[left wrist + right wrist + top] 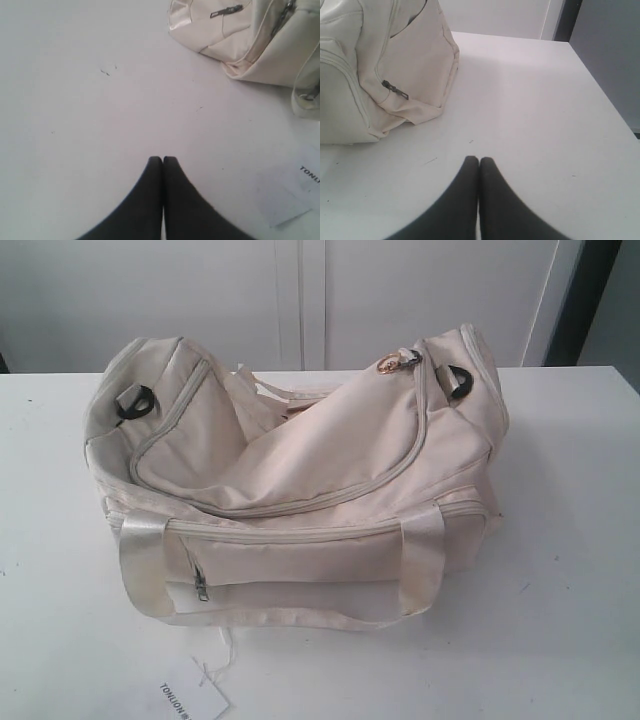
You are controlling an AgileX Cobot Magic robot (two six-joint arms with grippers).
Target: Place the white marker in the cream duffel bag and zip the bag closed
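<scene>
"TONLION" paper tag [192,700] near cream duffel bag [330,460]

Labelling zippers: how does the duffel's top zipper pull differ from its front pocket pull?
The top zipper pull is a gold ring, up at the right end of the cream duffel bag; the front pocket pull is a dark tab, low near the left. Both sit on cream zippers.

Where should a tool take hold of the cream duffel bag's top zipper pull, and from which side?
Pinch the gold ring pull at the right end of the cream duffel bag. It sits high, proud of the fabric, so the right tool probably does best descending from above, straddling the ring.
</scene>
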